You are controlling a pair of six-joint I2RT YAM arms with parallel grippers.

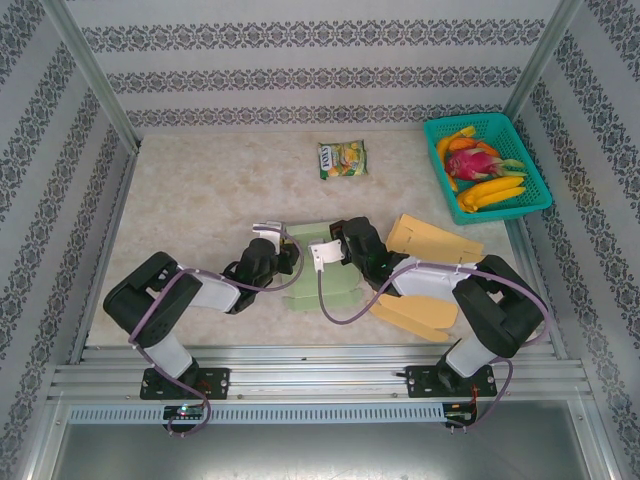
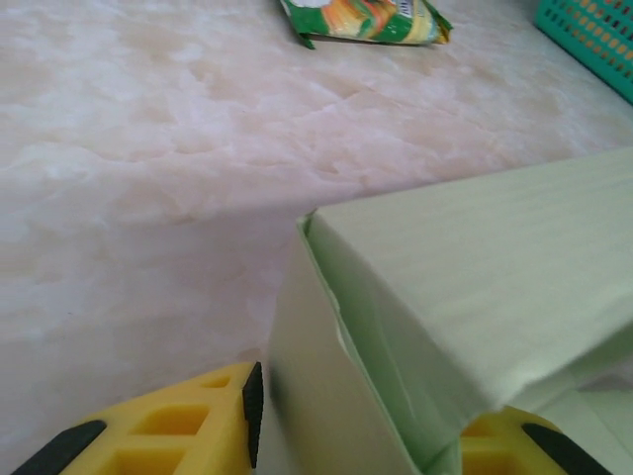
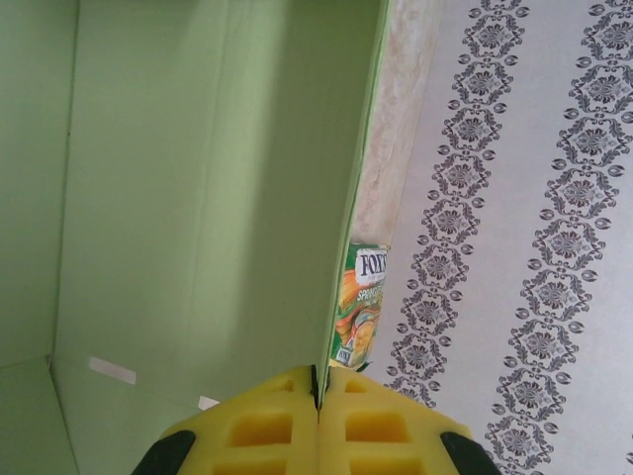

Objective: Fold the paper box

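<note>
Top: I count one pale-green paper box, partly erected mid-table between my arms; two tan flats, one snack packet, one basket | Left wrist: left gripper is part open around box corner | Right wrist: right gripper pinches wall edge.

Pale walls with grey ornamental bands across top and sides, beige marbled tabletop at centre, metal posts at upper corners, ribbed aluminium rail along bottom, even light

Overhead camera looks down from behind; both close wrist views share the paper box.
</note>
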